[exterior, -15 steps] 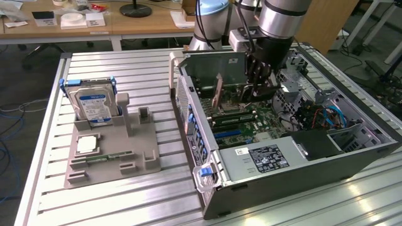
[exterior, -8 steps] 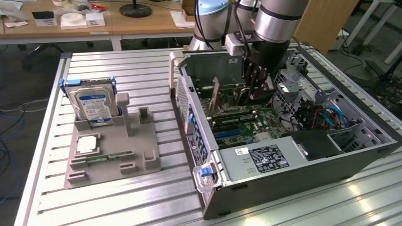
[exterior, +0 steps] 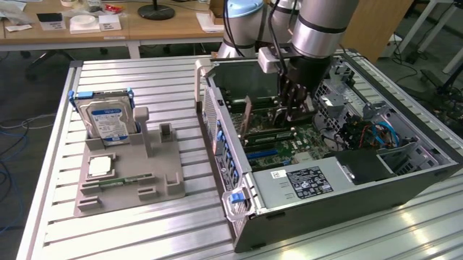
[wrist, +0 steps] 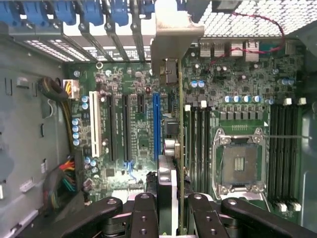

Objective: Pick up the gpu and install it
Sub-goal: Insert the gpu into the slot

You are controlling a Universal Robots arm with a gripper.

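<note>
Black fingers (wrist: 143,213) of the hand (wrist: 171,210) sit closest to the wrist camera, clenched on the gpu (wrist: 174,148), which they hold edge-on between them. That card stands upright over the motherboard (wrist: 133,129), its silver bracket (wrist: 173,34) up against the rear slot wall of the case (wrist: 29,124). It runs just beside the blue slot (wrist: 156,126) and the memory slots (wrist: 198,144); whether its lower edge is seated in a slot is hard to make out, so it may be only touching. An open CPU socket (wrist: 241,161) lies further along the board.

From the exterior view, the arm (exterior: 315,32) reaches down into the open case (exterior: 347,184), which lies on its side on the counter (exterior: 145,76), and the hand (exterior: 295,105) is inside it with the gpu (exterior: 246,116) showing as a thin upright card. On the exterior view's left, a grey tray (exterior: 162,184) holds a hard drive (exterior: 107,119), a memory stick (exterior: 116,183) and a CPU (exterior: 99,166).
</note>
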